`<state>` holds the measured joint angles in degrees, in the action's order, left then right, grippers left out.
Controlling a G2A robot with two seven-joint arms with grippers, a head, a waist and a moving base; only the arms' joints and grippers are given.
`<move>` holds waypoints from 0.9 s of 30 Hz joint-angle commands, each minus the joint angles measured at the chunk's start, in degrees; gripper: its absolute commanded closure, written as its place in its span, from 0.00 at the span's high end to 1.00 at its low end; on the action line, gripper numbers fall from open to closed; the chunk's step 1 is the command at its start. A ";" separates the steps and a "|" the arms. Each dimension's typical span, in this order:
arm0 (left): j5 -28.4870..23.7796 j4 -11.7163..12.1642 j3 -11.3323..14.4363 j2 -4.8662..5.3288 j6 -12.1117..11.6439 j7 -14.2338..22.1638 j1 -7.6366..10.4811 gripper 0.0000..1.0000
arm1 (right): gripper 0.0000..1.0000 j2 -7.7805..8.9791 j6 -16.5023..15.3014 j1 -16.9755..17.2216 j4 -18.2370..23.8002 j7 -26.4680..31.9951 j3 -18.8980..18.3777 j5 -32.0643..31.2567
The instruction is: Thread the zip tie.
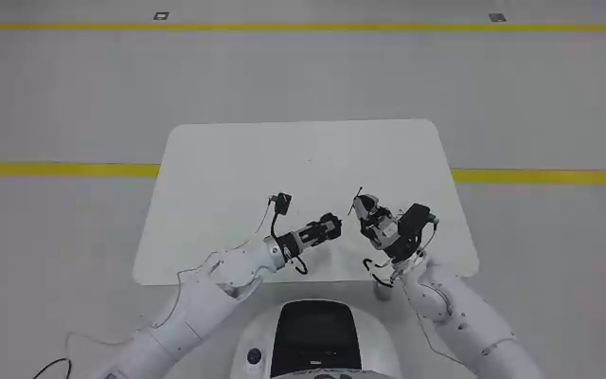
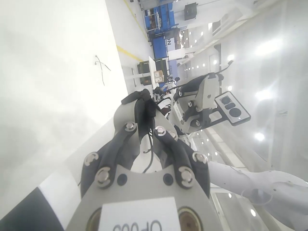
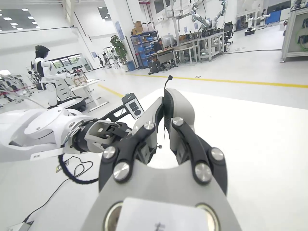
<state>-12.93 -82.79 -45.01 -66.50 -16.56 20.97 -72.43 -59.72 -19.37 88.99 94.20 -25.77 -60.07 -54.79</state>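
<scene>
Zip tie (image 3: 170, 78), black: my right claw (image 3: 164, 97) is clenching it, head protruding; my left claw (image 2: 144, 98) is hovering clenched nearby, above the worktop (image 1: 284, 161).

top camera: above the arms, facing straight down, far enough back to take in the whole table (image 1: 237, 161). left wrist camera: close behind the left gripper (image 2: 144, 99), rolled sideways, facing the other arm. right wrist camera: close behind the right gripper (image 3: 164, 99), facing out over the table. all three share the tabletop; each wrist view catches the opposite arm.
</scene>
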 commanded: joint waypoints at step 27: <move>5.54 -2.20 -4.76 1.27 -2.92 1.85 -3.19 0.00 | 0.00 1.77 -0.11 -2.17 -3.88 -9.36 5.24 -0.69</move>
<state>-7.38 -85.00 -49.77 -65.23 -19.48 22.83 -75.62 -57.95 -19.48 86.83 90.32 -35.13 -54.84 -55.48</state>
